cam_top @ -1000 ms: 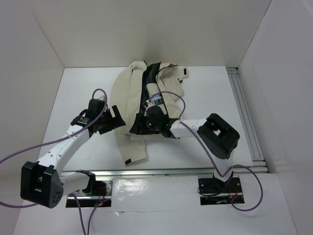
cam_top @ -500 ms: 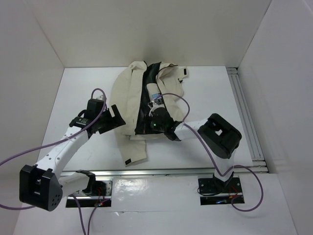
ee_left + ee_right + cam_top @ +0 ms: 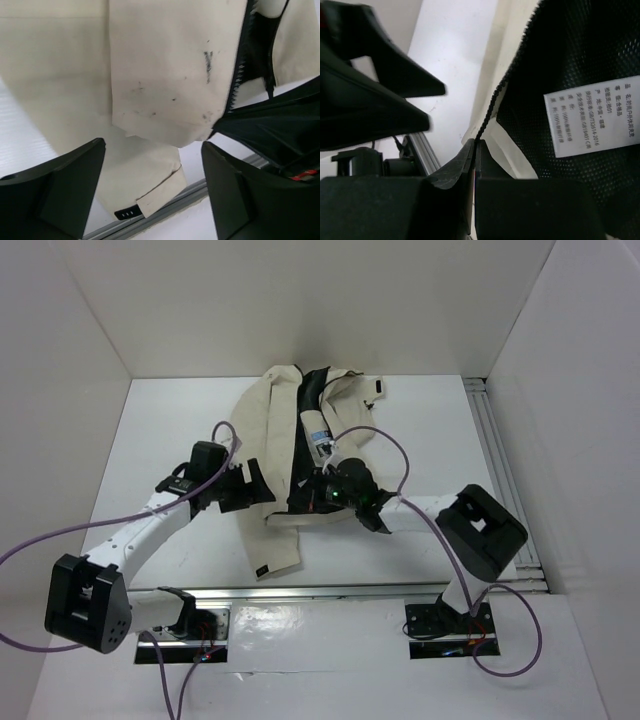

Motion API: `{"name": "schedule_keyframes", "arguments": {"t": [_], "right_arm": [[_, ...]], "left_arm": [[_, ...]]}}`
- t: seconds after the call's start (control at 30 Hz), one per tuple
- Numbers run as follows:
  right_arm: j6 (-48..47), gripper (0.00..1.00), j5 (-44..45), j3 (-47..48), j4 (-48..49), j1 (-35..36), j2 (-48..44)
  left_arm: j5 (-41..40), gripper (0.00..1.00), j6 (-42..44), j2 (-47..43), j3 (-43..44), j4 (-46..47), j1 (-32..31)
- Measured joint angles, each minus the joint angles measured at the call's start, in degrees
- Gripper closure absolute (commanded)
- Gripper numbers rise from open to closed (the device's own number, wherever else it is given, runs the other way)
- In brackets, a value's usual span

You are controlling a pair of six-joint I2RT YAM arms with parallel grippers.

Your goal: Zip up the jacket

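1. While the jacket (image 3: 265, 425) lies spread on the white table (image 3: 150, 430), its collar points away from the arm bases and its hem points toward them.
2. Along the jacket's middle, the front is parted and not zipped: black lining (image 3: 570, 50) shows between the cream panels, and a white-blue label (image 3: 318, 432) lies in the opening.
3. At the jacket's lower front edge, the right gripper (image 3: 300, 505) is clamped on the jacket. In the right wrist view its jaws are pressed together, and the row of zipper teeth (image 3: 505, 87) runs straight down into them.
4. Beside those teeth on the jacket's lining sits a white printed care tag (image 3: 592, 117).
5. Over the jacket's left front panel, the left gripper (image 3: 153, 145) hangs with its fingers (image 3: 60, 190) spread wide and nothing between them. It is not touching the fabric.
6. Below the jacket's left panel, a cream flap carries a small black tab (image 3: 125, 214).
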Motion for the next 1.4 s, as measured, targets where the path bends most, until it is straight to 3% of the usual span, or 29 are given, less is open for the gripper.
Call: {"name": "schedule_keyframes", "arguments": {"t": [0.2,0.43,0.6,0.77,1.03,1.4], "right_arm": [[-1.25,1.0,-1.66,-2.71,0.7,-0.57,-6.73],[-2.29,1.0,-3.58,-2.8,0.74,-0.94,-7.15],[-2.75,1.0,-4.5,-2.8,0.68,-1.38,-7.15],[-2.82,1.0,-5.38,-2.8,0.68,-2.03,-7.19],[-2.71,1.0,-6.08,-3.85,0.76,-3.17,-8.02],[-2.29,1.0,-6.34,-3.87,1.18,-3.28,-8.31]], "left_arm": [[4.59,0.13,2.34,2.49,-0.04,1.36,-2.56],[12.92,0.11,3.87,2.54,-1.36,8.37,-2.64],[18.53,0.22,3.32,2.56,-5.66,15.54,-2.62],[21.97,0.26,1.9,2.56,-7.72,20.68,-2.62],[25.4,0.44,-2.23,2.47,-11.65,29.29,-2.62],[26.75,0.48,-5.86,1.27,-14.08,35.85,-2.62]]}}
